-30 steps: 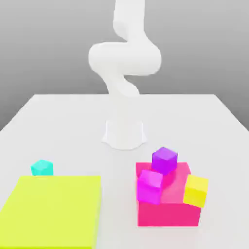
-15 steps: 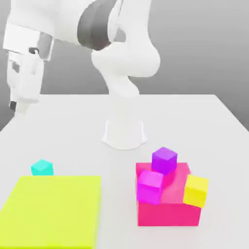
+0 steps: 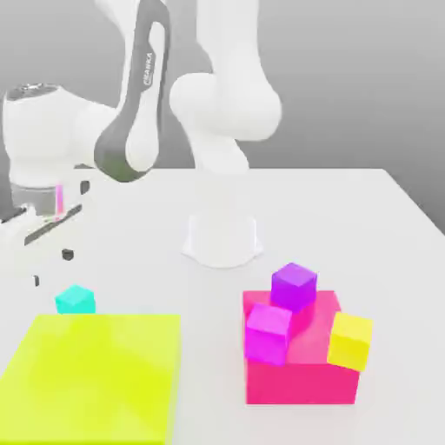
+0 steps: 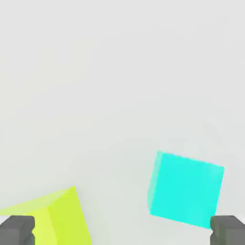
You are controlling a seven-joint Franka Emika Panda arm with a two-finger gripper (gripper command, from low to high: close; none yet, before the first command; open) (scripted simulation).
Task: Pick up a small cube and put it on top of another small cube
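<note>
Gripper (image 4: pixel 122 229) spread wide, empty, above the small cyan cube (image 4: pixel 185 189): likely light, rigid, smooth; pinch two opposite flat faces, centred.

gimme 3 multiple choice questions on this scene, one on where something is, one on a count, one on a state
1. Where does the cyan cube sit?
A. on the table just behind the big yellow-green block
B. on the pink block
C. in the gripper

2. How many small cubes rest on the pink block?
A. one
B. three
C. five

3. How is the gripper?
A. shut on the cyan cube
B. open, holding nothing
C. shut on a purple cube

Key: 1 A, it lies on the white table beside that block's far edge. 2 B, purple, magenta and yellow. 3 B, the fingers stand wide apart with the cube still on the table.
</note>
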